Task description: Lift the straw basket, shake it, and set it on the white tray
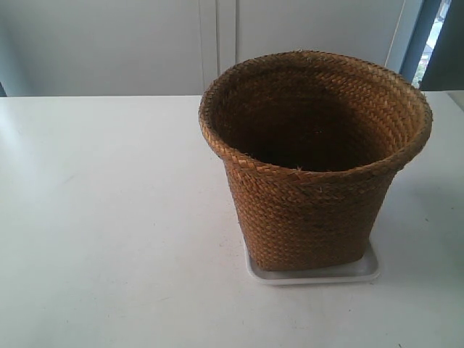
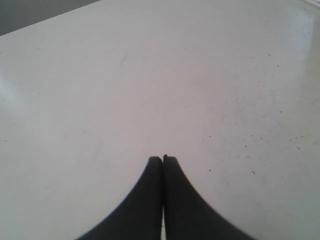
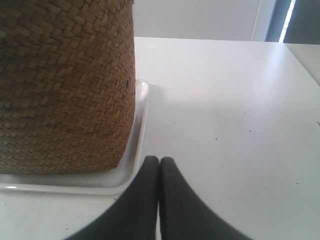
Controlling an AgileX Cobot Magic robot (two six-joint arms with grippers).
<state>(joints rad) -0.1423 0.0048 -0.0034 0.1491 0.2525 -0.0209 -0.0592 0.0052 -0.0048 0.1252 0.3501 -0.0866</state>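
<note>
Exterior view: the straw basket (image 1: 312, 210) sits on the white tray (image 1: 312, 278), right of centre.
It looks light and stiff-woven; I'd take it by the flared rim. Left hand (image 2: 163, 158) and right hand (image 3: 159, 159) are both pinched closed, empty.

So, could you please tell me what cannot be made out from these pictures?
1. Floor of the straw basket: exterior view, lost in shadow.
2. Most of the white tray: covered by the basket in both views showing it; only its rim is visible.
3. Basket's rim: right wrist view, cut off by the picture's edge.
4. Both arms: outside the exterior view.
5. Basket and tray: outside the left wrist view.
</note>
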